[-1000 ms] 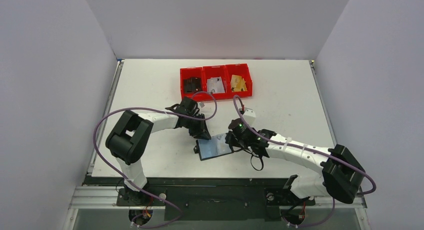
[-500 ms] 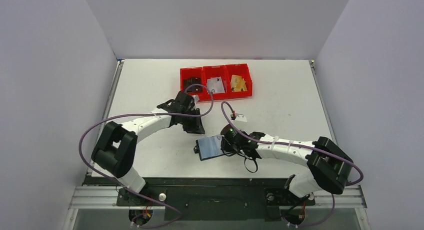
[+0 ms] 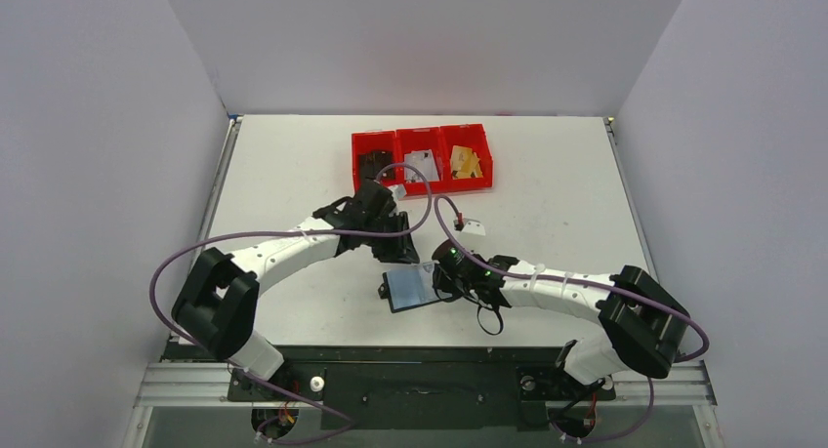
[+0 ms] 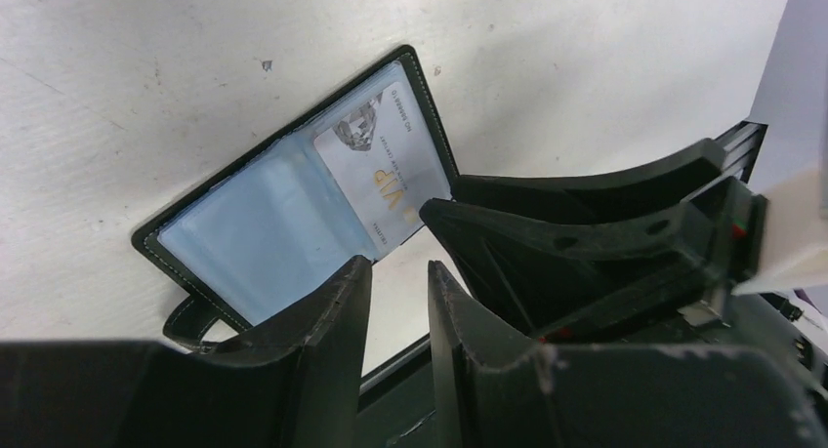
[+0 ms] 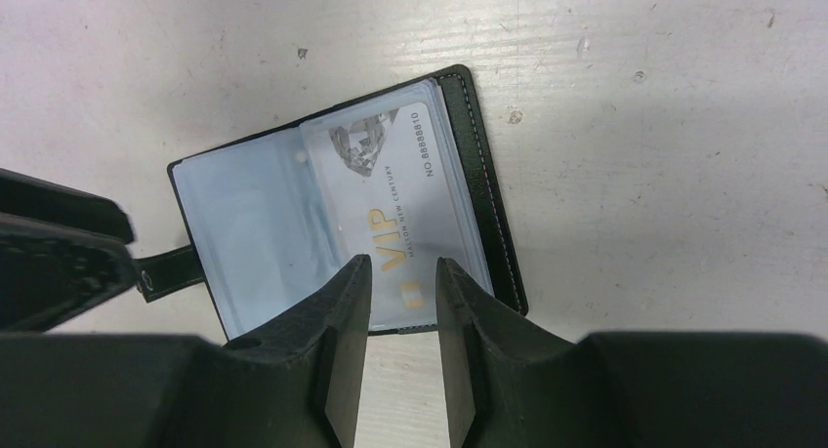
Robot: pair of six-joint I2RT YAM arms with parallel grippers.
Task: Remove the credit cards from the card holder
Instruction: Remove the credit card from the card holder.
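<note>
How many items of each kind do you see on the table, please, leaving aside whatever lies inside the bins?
red bins: 3
card holder, lying open: 1
VIP card in its clear sleeve: 1
Total: 5

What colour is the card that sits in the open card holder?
White-grey card with gold VIP lettering; clearest in the right wrist view.

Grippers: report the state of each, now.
Left gripper: part open, empty, near the card holder.
Right gripper: part open, tips over the VIP card, nothing gripped.
</note>
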